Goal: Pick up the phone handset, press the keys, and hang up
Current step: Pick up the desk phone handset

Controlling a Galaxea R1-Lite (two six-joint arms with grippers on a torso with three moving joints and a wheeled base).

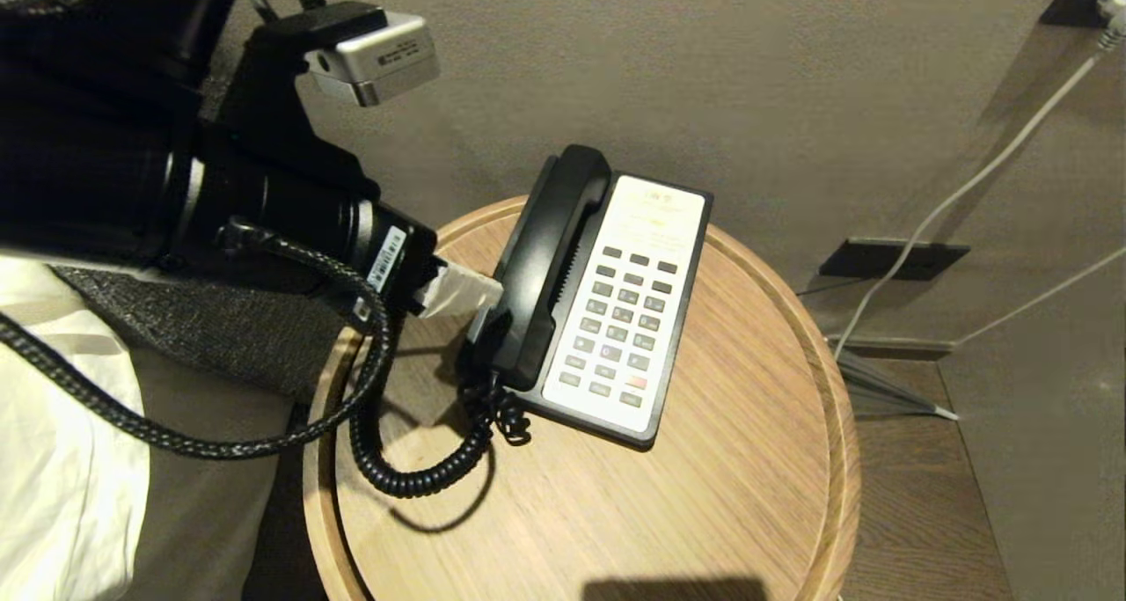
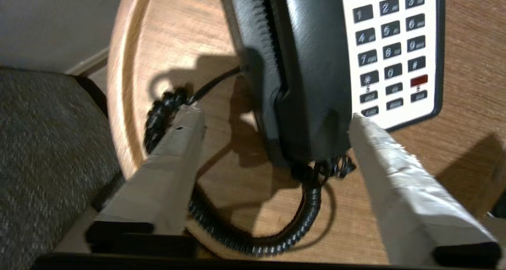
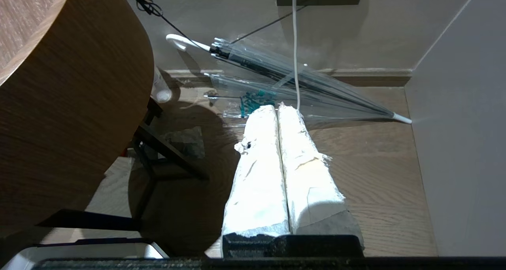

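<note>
One phone, one handset in its cradle, and the left pincer spread wide beside it.

On the round wooden counter [image 1: 748, 460] stands one phone base [image 1: 682, 319] carrying one black phone handset [image 1: 550, 258], long with thick rounded ends, lying along the base's 9 o'clock side; a single black coiled cord [image 1: 413, 478] loops from its near end across the wood toward 7 o'clock. The keys [image 1: 620, 328] are small grey rectangles in rows on a white faceplate, one marked red. The left pincer [image 2: 276, 143] reaches in from 9 o'clock, its two taped fingers [image 2: 174, 163] released and wide apart, flanking the handset's near end and gripping nothing. The right pincer [image 3: 278, 116] hangs high over the floor beside the counter, fingers pressed together and empty, near one clear umbrella [image 3: 296, 84].
</note>
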